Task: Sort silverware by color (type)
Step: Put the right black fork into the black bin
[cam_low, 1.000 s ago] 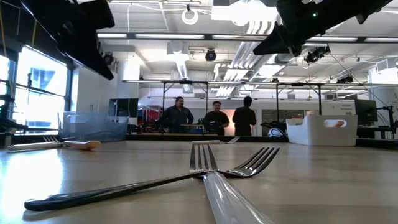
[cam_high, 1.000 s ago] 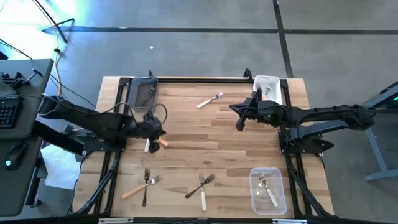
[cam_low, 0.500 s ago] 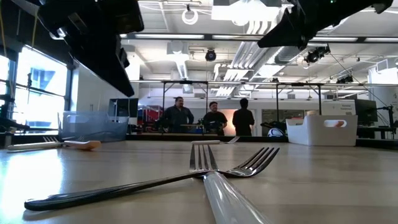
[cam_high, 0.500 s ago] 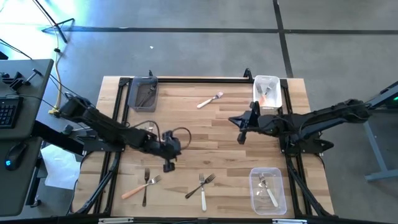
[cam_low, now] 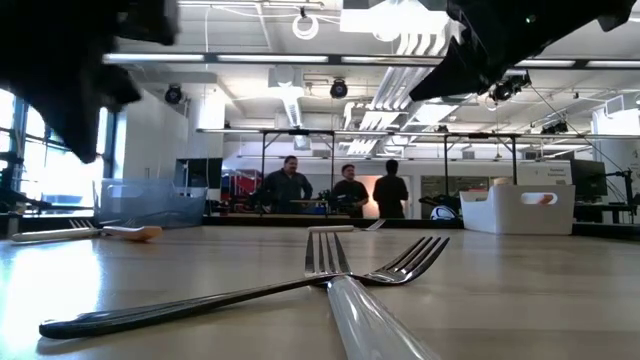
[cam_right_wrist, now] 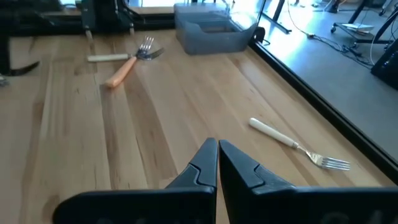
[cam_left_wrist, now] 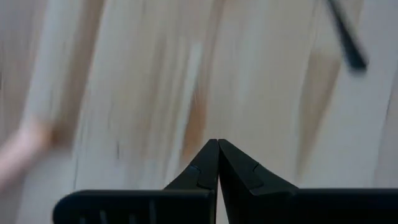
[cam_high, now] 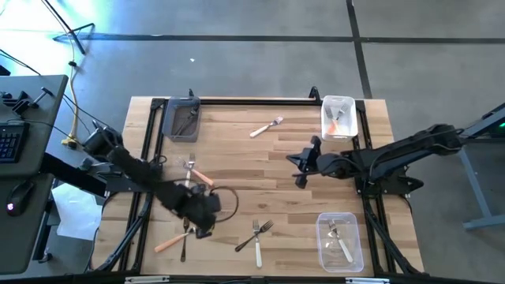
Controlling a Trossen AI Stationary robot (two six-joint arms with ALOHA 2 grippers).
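Note:
Silverware lies loose on the wooden table (cam_high: 260, 158). A white-handled fork (cam_high: 267, 126) is near the far edge. An orange fork and a white one cross (cam_high: 193, 172) at middle left. An orange fork (cam_high: 173, 240) and a black one (cam_high: 184, 246) lie near left. A black fork (cam_low: 250, 295) crosses a white one (cam_low: 370, 320) near the middle front. My left gripper (cam_high: 202, 227) hangs shut, pointing steeply down, just right of the near-left pair. My right gripper (cam_high: 300, 180) is shut above the table's middle right. Neither holds anything.
A grey bin (cam_high: 181, 118) with dark forks stands at the far left corner. A white bin (cam_high: 339, 117) with an orange fork is far right, and a clear bin (cam_high: 339, 241) with white forks is near right. People stand in the room (cam_low: 340, 190) beyond the table.
My left gripper has swung from the table's middle left toward the near edge, sinking and tipping further downward, and stays shut. The crossed orange and white forks it stood over now show uncovered. My right gripper has drifted toward the near edge and somewhat lower, also shut.

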